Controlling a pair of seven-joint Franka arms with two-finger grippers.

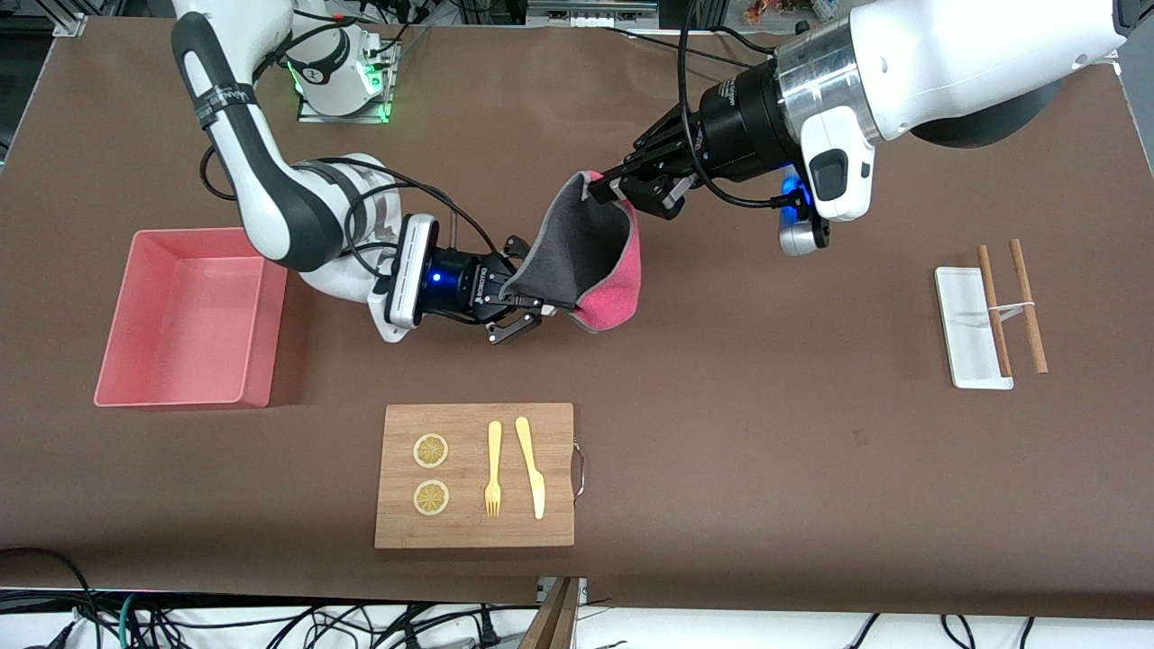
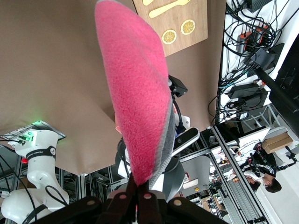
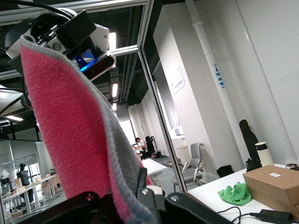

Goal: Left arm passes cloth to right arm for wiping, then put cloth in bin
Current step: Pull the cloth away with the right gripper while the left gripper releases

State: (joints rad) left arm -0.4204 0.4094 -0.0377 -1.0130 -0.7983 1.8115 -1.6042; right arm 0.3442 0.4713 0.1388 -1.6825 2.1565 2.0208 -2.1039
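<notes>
Magenta fuzz and grey backing hung stretched between the two arms: the cloth [image 1: 586, 257] was held up in the air above the bare brown table [image 1: 766, 433], roughly at the centre of the front view, with the wooden board [image 1: 475, 475] at about six o'clock from it. The left gripper [image 1: 622, 187] was pinched tight on the cloth's upper corner, at about one o'clock on the cloth. The right gripper [image 1: 521, 311] had its fingers clamped narrowly on the lower edge, at about eight o'clock. Both wrist views showed the fabric running straight out from between closed fingertips.

With both claws holding at once, the handover looked midway, and the risks lay in the release. If the right arm pulled away before the left let go, the cloth could be tugged out of the shallower grip or strained between them. If the left opened while the right held only a thin margin of edge, the cloth could slip and drop to the table, short of any wiping. The bin [image 1: 185, 315] sat at nine o'clock from the cloth, at the right arm's end of the table; a loose, trailing cloth could catch its rim later.
</notes>
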